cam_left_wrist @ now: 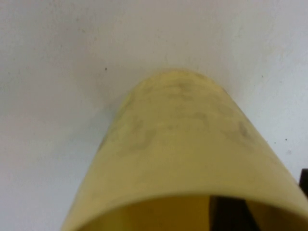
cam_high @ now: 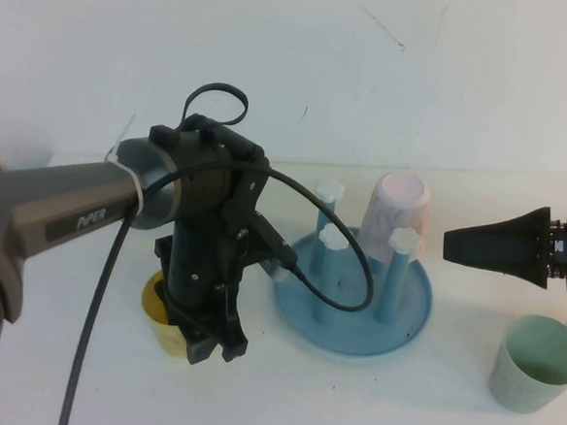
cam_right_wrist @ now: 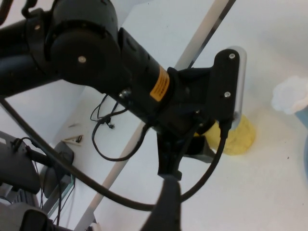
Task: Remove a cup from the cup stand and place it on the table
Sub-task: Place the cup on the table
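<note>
High view: the white table (cam_high: 280, 407) fills the scene, and across its nine o'clock side reaches the left arm (cam_high: 60, 207), grey and black, bent down so that the left gripper (cam_high: 202, 338) points at the tabletop just left of centre. The round blue cup stand (cam_high: 407, 328) sits at the middle, with white flower-capped pegs rising from its dish and a pale pink speckled cup (cam_high: 398, 216) upended over the peg at its one o'clock. At three o'clock the right gripper (cam_high: 466, 247) hangs level above the table, pointing toward the stand, its black tip near the pink cup but apart from it; it stands at its widest and holds nothing. A pale green cup (cam_high: 538, 365) stands mouth up at four o'clock, well clear of the stand. The yellow cup (cam_high: 160, 311) stands upright on the table at the stand's nine o'clock, off the pegs, half hidden behind the left gripper. In the left wrist view its speckled wall (cam_left_wrist: 187, 144) crowds the lens, with a dark finger (cam_left_wrist: 226, 211) inside the rim; whether those jaws grip it or have let go I cannot tell
</note>
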`<state>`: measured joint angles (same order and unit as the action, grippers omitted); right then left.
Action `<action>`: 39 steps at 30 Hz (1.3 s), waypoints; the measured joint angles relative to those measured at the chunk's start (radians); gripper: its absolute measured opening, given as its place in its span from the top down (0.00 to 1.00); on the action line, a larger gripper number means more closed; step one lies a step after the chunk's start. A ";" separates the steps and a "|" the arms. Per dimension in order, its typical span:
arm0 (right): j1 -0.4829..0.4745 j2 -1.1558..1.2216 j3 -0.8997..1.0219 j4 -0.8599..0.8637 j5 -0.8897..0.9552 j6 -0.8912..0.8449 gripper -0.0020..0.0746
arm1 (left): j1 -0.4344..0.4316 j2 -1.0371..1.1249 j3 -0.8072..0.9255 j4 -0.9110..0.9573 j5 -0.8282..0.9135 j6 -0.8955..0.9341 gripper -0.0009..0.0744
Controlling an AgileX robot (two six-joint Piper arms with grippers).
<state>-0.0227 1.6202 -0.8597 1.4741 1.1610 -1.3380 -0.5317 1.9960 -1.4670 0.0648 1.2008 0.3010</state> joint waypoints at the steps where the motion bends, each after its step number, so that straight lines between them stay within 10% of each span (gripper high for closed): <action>1: 0.000 0.000 0.000 0.000 0.000 0.000 0.07 | 0.000 0.000 0.000 0.002 0.000 0.000 0.57; 13: 0.000 0.000 0.000 -0.008 0.000 0.000 0.07 | 0.000 -0.123 0.000 -0.018 0.004 -0.104 0.38; 20: 0.000 0.000 0.000 -0.020 0.002 0.013 0.10 | -0.002 -0.293 0.000 -0.134 -0.026 -0.129 0.69; 24: 0.000 0.000 0.000 -0.065 0.002 0.063 0.34 | -0.002 -0.432 0.037 -0.190 -0.142 -0.132 0.92; 30: 0.000 -0.031 0.025 -0.090 0.002 0.090 0.87 | -0.002 -0.669 0.242 -0.246 -0.323 -0.134 0.98; 39: 0.000 -0.235 0.197 0.132 0.002 -0.117 0.97 | -0.002 -1.007 0.725 -0.327 -0.664 -0.135 0.99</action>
<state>-0.0227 1.3855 -0.6622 1.6057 1.1631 -1.4554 -0.5335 0.9889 -0.7420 -0.2619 0.5366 0.1661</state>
